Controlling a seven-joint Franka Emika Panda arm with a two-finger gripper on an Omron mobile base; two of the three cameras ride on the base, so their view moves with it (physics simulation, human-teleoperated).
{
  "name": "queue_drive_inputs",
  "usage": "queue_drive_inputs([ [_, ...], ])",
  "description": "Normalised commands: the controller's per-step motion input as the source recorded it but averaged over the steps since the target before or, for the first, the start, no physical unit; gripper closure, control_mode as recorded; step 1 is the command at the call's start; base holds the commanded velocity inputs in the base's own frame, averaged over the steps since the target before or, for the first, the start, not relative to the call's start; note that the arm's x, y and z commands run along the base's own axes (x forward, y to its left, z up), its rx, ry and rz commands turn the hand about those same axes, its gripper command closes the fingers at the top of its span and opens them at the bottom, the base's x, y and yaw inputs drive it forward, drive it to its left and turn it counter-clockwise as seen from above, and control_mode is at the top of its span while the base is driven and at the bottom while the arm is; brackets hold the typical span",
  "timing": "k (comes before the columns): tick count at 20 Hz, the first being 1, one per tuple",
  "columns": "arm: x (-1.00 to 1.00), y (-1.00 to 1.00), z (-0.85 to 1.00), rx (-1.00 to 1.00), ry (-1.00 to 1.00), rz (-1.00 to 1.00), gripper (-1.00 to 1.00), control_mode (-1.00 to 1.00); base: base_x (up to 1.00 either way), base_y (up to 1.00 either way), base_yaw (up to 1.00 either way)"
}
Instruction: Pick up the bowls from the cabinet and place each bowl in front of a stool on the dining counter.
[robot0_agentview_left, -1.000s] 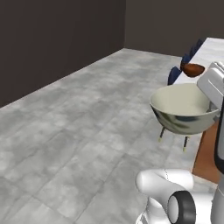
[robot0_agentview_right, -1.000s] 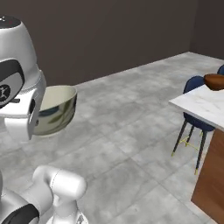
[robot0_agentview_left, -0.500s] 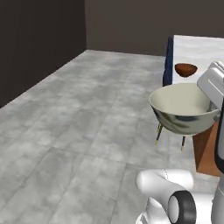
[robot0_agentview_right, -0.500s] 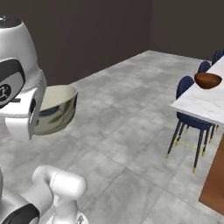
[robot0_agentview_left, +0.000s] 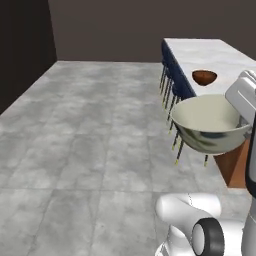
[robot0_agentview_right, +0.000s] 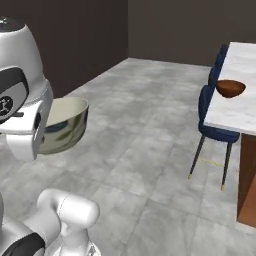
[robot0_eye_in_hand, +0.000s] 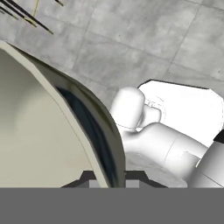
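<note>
While the arm hung above the grey floor, its fingers were clamped on the rim of the cream bowl, whose wall ran up between them in the hand view. That bowl was carried in the air, short of the table. On the marble table sat the brown bowl, near its edge and just beside a navy stool.

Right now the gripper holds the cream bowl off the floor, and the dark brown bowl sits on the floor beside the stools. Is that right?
Not quite. The gripper does hold the cream bowl off the floor, but the dark brown bowl sits on the dining counter, above a navy stool, not on the floor. The right base view shows it clearly.
</note>
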Motion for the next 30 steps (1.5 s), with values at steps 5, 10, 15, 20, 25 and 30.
queue_drive_inputs([
  [5,0.00,0.00,0.00,0.00,0.00,0.00,1.00,1.00,0.62,1.00,-0.48],
  [10,0.00,0.00,0.00,0.00,0.00,0.00,1.00,1.00,0.70,1.00,-0.55],
  [15,0.00,0.00,0.00,0.00,0.00,0.00,1.00,1.00,0.91,0.99,-0.58],
  [20,0.00,0.00,0.00,0.00,0.00,0.00,1.00,1.00,1.00,1.00,-0.51],
  [25,0.00,0.00,0.00,0.00,0.00,0.00,1.00,1.00,1.00,1.00,-0.46],
  [30,0.00,0.00,0.00,0.00,0.00,0.00,1.00,1.00,1.00,1.00,-0.45],
])
